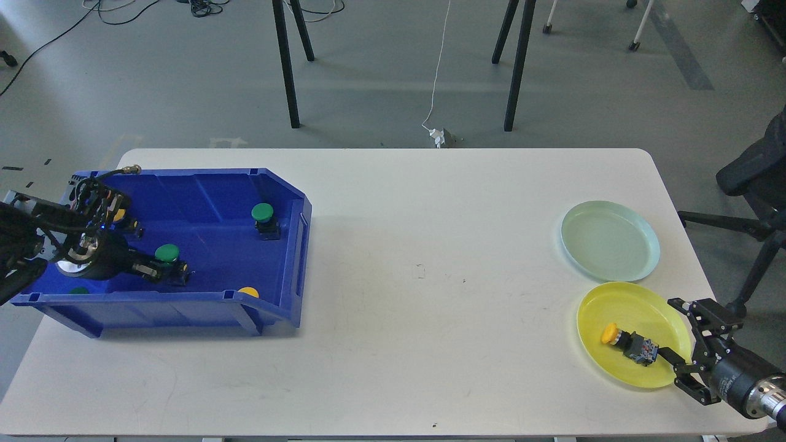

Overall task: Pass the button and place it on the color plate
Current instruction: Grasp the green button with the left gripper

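Observation:
A blue bin (288,245) at the table's left holds several buttons. My left gripper (164,271) reaches low into the bin, at a green-capped button (166,252) whose cap shows just above the fingers. I cannot tell whether the fingers grip it. Another green button (263,215) stands at the bin's right wall. A yellow plate (626,301) at the front right holds a yellow button (629,344) lying on its side. My right gripper (681,333) is open and empty at that plate's right rim. A pale green plate (610,240) lies behind it, empty.
More buttons lie in the bin: a yellow cap (248,291) at the front wall, a yellow one (118,215) behind my left wrist and a green one (78,290) at the front left. A black chair (755,178) stands past the table's right edge.

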